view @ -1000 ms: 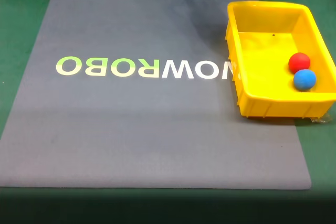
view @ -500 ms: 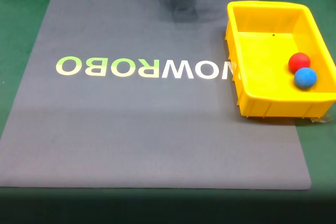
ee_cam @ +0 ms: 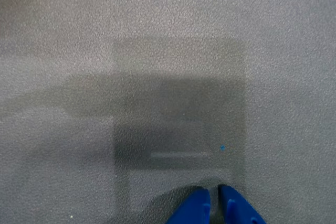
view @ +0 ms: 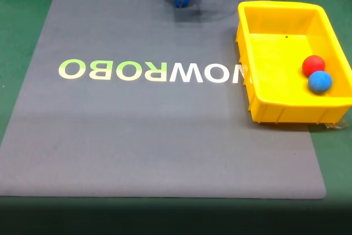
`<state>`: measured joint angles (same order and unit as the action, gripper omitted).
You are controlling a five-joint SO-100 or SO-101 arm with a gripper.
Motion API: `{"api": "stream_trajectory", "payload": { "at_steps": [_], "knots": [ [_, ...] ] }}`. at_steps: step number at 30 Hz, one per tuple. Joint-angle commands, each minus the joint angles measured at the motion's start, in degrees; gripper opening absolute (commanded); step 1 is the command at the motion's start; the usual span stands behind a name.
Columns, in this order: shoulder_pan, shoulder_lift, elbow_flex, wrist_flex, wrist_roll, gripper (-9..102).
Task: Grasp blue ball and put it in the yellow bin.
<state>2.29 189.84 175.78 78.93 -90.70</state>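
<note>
**A:** While you're checking the fixed view, count with me: one yellow bin (view: 286, 111), two balls in it. One blue ball (view: 319, 82), one red ball (view: 313, 65).

**B:** Where exactly does the blue one sit?

**A:** On the bin floor, at the right side in the fixed view, close to the near wall. Red ball is just behind it, the two touching or nearly so; you can't quite tell which.

**B:** And the bin?

**A:** Upright, on the right edge of the one grey mat (view: 154, 136), its near right corner hanging over onto the green table (view: 22, 37). One line of lettering (view: 151, 71) runs across the mat, mirrored, part pale green and part white. Its last letter meets the bin's left wall.

**B:** Your gripper?

**A:** One gripper (view: 183, 1), blue, at the mat's far edge, top centre of the fixed view, well apart from the bin. Tips point down at the mat. In the wrist view you see two blue fingertips (ee_cam: 234, 209) at the bottom edge with only a thin slit between them, nothing clamped. So the gripper (ee_cam: 214, 205) is closed to a narrow gap and empty. Its shadow falls on bare mat (ee_cam: 157, 51) ahead.
</note>
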Motion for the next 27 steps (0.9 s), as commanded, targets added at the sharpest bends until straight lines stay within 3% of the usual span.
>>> {"api": "stream_trajectory", "payload": {
  "at_steps": [1, 6, 27],
  "knots": [
    [1.6, 0.7, 1.7, -0.3, 0.9, 0],
    [2.0, 0.7, 1.7, -0.3, 1.6, 5],
    [2.0, 0.7, 1.7, 0.0, -0.8, 5]
  ]
}}
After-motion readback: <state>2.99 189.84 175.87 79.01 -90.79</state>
